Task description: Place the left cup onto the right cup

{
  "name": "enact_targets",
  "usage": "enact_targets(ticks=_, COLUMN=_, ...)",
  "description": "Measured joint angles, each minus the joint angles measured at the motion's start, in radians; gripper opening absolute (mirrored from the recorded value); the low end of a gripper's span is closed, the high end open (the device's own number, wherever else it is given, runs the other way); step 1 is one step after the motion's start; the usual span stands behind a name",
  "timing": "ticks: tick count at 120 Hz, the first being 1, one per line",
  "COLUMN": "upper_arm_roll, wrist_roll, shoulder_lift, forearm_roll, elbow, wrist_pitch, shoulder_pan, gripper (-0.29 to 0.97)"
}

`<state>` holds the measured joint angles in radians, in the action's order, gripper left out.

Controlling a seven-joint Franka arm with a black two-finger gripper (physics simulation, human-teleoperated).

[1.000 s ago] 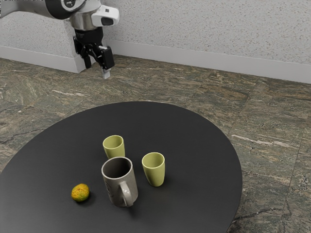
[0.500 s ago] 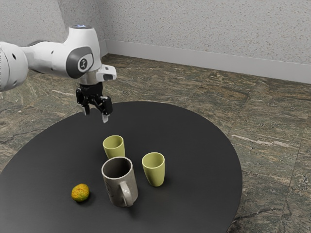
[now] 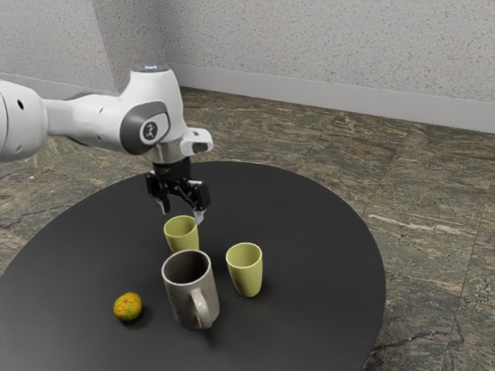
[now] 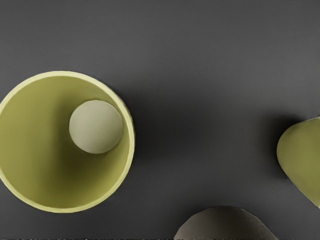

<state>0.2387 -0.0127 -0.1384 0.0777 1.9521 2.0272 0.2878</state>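
Note:
Two yellow-green cups stand upright on the round black table (image 3: 309, 224). The left cup (image 3: 181, 233) is the farther one; the right cup (image 3: 244, 269) stands nearer the front. My gripper (image 3: 183, 211) hangs open just above the left cup's far rim, with nothing between its fingers. In the wrist view I look straight down into the left cup (image 4: 60, 145), with the right cup's lower side off to one side.
A grey mug (image 3: 190, 289) with a handle stands in front of the left cup, close to both cups; its lower side shows in the wrist view (image 4: 225, 225). An orange fruit (image 3: 128, 306) lies left of the mug. Stone floor and a wall surround the table.
My arm has swung down and toward the exterior view's right, from high above the table's far edge to just over the left cup. The cups, mug and fruit have not moved.

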Motion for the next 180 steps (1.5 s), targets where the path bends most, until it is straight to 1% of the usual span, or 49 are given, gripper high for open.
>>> enact_targets(ticks=19, upper_arm_roll=-0.008, wrist_roll=-0.067, shoulder_lift=-0.014, forearm_roll=0.034, elbow=0.013, wrist_pitch=0.016, shoulder_pan=-0.004, gripper=0.66)
enact_targets(ticks=51, upper_arm_roll=-0.007, wrist_roll=-0.142, shoulder_lift=-0.056, forearm_roll=0.044, elbow=0.023, wrist_pitch=0.056, shoulder_pan=-0.012, gripper=0.66)
enact_targets(ticks=59, upper_arm_roll=-0.007, wrist_roll=-0.156, shoulder_lift=-0.067, forearm_roll=0.039, elbow=0.018, wrist_pitch=0.064, shoulder_pan=-0.012, gripper=0.66)
enact_targets(ticks=74, upper_arm_roll=-0.007, wrist_roll=-0.174, shoulder_lift=-0.094, forearm_roll=0.000, elbow=-0.012, wrist_pitch=0.087, shoulder_pan=-0.018, gripper=0.66)
enact_targets(ticks=88, upper_arm_roll=-0.007, wrist_roll=-0.186, shoulder_lift=-0.125, forearm_roll=-0.014, elbow=-0.028, wrist_pitch=0.111, shoulder_pan=-0.026, gripper=0.66)
enact_targets(ticks=122, upper_arm_roll=-0.008, wrist_roll=-0.208, shoulder_lift=-0.194, forearm_roll=-0.012, elbow=-0.041, wrist_pitch=0.168, shoulder_pan=-0.030, gripper=0.66)
enact_targets(ticks=168, upper_arm_roll=-0.009, wrist_roll=-0.230, shoulder_lift=-0.229, forearm_roll=-0.002, elbow=-0.032, wrist_pitch=0.224, shoulder_pan=-0.022, gripper=0.64)
enact_targets(ticks=175, upper_arm_roll=-0.009, wrist_roll=-0.232, shoulder_lift=-0.229, forearm_roll=-0.001, elbow=-0.026, wrist_pitch=0.234, shoulder_pan=-0.022, gripper=0.62)
enact_targets(ticks=180, upper_arm_roll=-0.009, wrist_roll=-0.233, shoulder_lift=-0.229, forearm_roll=-0.001, elbow=-0.022, wrist_pitch=0.241, shoulder_pan=-0.022, gripper=0.58)
